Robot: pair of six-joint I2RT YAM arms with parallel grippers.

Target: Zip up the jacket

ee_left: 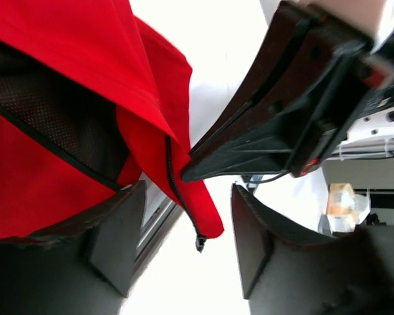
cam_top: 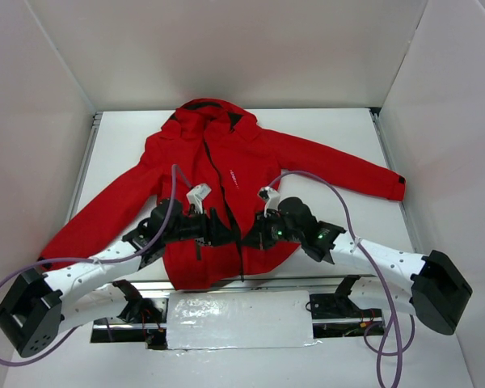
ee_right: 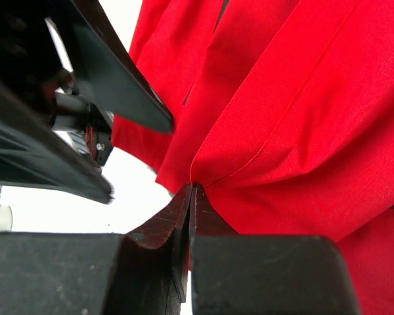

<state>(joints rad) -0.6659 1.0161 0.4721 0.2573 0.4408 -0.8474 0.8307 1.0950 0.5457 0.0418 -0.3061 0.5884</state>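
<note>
The red jacket [cam_top: 218,174] lies face up on the white table, hood at the far side, sleeves spread. Its front is open at the hem. My left gripper [cam_top: 233,233] is open at the bottom hem. In the left wrist view [ee_left: 187,243] the right front flap's corner with the dark zipper end [ee_left: 199,241] hangs between the fingers, touching neither. My right gripper [cam_top: 253,239] is shut on a fold of the jacket's hem fabric [ee_right: 203,174], pinched at the fingertips [ee_right: 184,210]. The two grippers stand close together, tips nearly meeting.
White walls enclose the table on three sides. A metal rail [cam_top: 85,162] runs along the table's left edge, and another [cam_top: 388,153] along the right. A white plastic-covered pad [cam_top: 238,319] lies between the arm bases at the near edge. Purple cables loop from both arms.
</note>
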